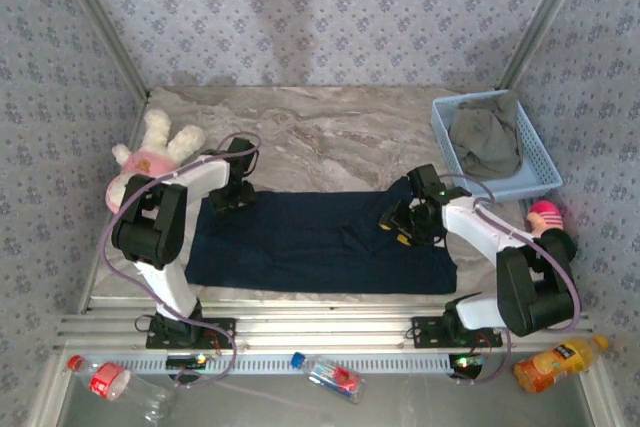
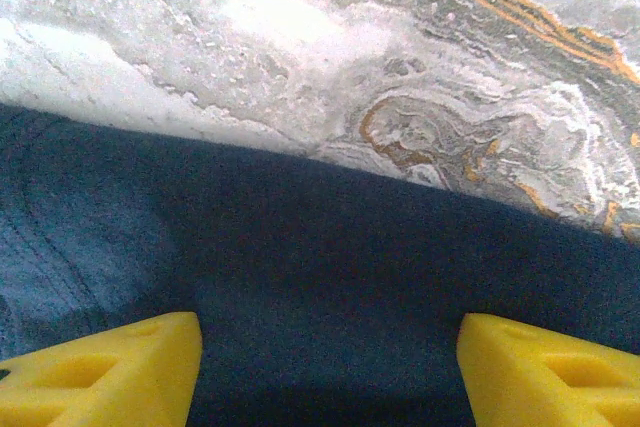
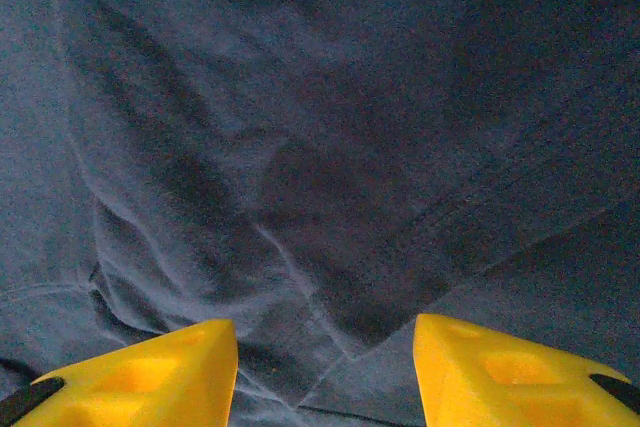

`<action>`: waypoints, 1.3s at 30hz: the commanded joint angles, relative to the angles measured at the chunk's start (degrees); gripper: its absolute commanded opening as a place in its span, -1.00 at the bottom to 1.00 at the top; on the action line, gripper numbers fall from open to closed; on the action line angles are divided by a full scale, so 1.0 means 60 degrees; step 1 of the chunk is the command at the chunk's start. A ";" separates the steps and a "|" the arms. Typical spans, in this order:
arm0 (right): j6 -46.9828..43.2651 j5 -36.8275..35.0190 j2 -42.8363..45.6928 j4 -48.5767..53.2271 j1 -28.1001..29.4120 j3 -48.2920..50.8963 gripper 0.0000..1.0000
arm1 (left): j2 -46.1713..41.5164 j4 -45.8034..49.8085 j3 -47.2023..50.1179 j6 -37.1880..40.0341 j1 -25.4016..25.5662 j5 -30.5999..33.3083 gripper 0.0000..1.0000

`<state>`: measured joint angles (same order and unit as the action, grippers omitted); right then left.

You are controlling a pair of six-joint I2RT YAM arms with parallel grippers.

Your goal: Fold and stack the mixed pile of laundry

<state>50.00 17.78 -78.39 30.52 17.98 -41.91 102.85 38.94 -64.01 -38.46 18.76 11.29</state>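
Laundry split: olive-grey garment (image 1: 487,137) in basket (image 1: 508,187), navy garment (image 1: 320,242) on surface (image 1: 330,132)

The light blue basket sits at the far right corner, with the olive-grey garment crumpled inside. The navy garment lies spread across the near surface. My left fingers (image 2: 100,372) gape wide and empty over its far edge. My right fingers (image 3: 140,372) are half open and empty above its wrinkled right part.

The marble counter (image 1: 330,127) holds a big dark blue cloth (image 1: 320,242) lying flat at 6 o'clock, a blue basket (image 1: 541,152) at 2 o'clock and a plush toy (image 1: 150,157) at 9 o'clock.
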 commanded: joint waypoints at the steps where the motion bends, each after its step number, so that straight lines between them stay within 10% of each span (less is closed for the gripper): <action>1: 0.0478 0.0360 -0.0510 -0.0314 0.0189 0.0053 0.02 | -0.0032 0.0116 0.0183 0.0073 0.0020 0.0161 0.40; 8: 0.0609 0.0141 -0.0982 -0.0539 0.0433 -0.0141 -0.10 | -0.0017 0.0088 0.0174 0.0136 0.0007 0.0157 0.40; 14: 0.0511 -0.0103 -0.0595 -0.0068 0.0476 -0.0679 -1.00 | -0.0003 0.0073 0.0136 0.0205 0.0007 0.0151 0.40; 31: 0.1473 0.0118 0.2472 0.3497 0.2125 -0.0055 -0.97 | 0.0334 0.0057 -0.0053 0.0346 -0.0007 0.0183 0.40; 36: 0.0811 0.0556 0.2587 0.3318 0.1849 -0.0216 -0.11 | 0.0427 0.0093 -0.0244 0.0475 -0.0007 0.0279 0.41; 39: -0.0318 -0.0312 0.2574 0.3632 0.1147 -0.1245 0.02 | 0.0495 0.0159 -0.0356 0.0528 -0.0022 0.0316 0.42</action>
<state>53.98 19.55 -63.75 49.74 27.99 -43.59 103.70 38.94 -65.10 -36.47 18.76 11.81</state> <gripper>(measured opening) 0.503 0.711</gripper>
